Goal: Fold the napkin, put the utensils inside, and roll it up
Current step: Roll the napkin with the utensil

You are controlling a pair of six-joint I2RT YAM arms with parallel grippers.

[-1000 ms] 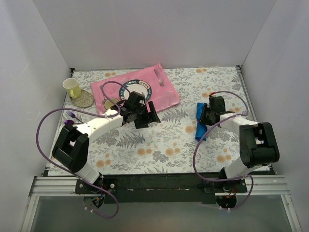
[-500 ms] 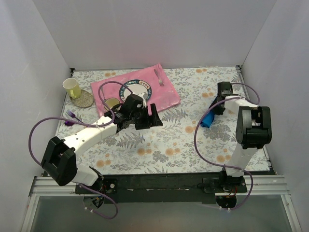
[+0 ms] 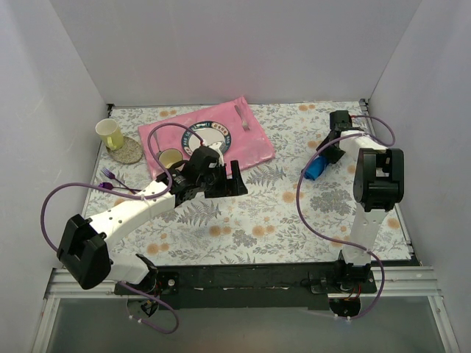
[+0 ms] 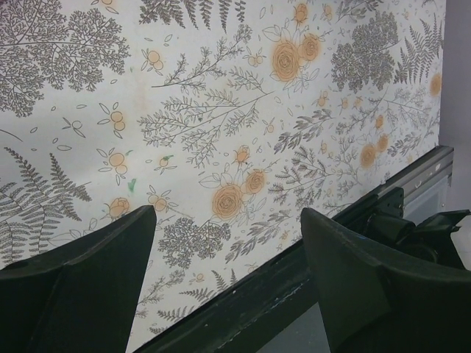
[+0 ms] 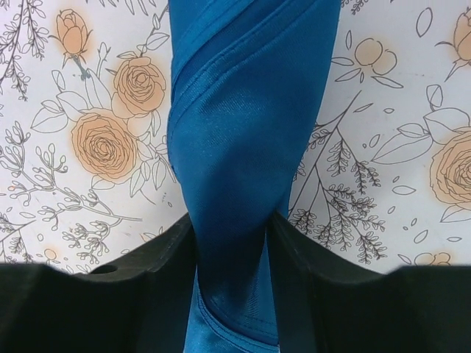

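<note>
The napkin is a tight royal-blue roll lying on the floral tablecloth at the right. In the right wrist view the napkin runs up from between the black fingers. My right gripper is opening at its near end, with both fingers pressed into the cloth. The utensils are in view. My left gripper hovers over the middle of the table, open and with nothing between its fingers.
A pink placemat lies at the back with a grey fork and a small gold-rimmed cup on it. A yellow cup stands by a round coaster at the back left, a purple fork nearby. White walls enclose three sides.
My right arm has carried the rolled napkin from the middle right toward the back right. The left arm has stretched out further over the table, its gripper staying open.
</note>
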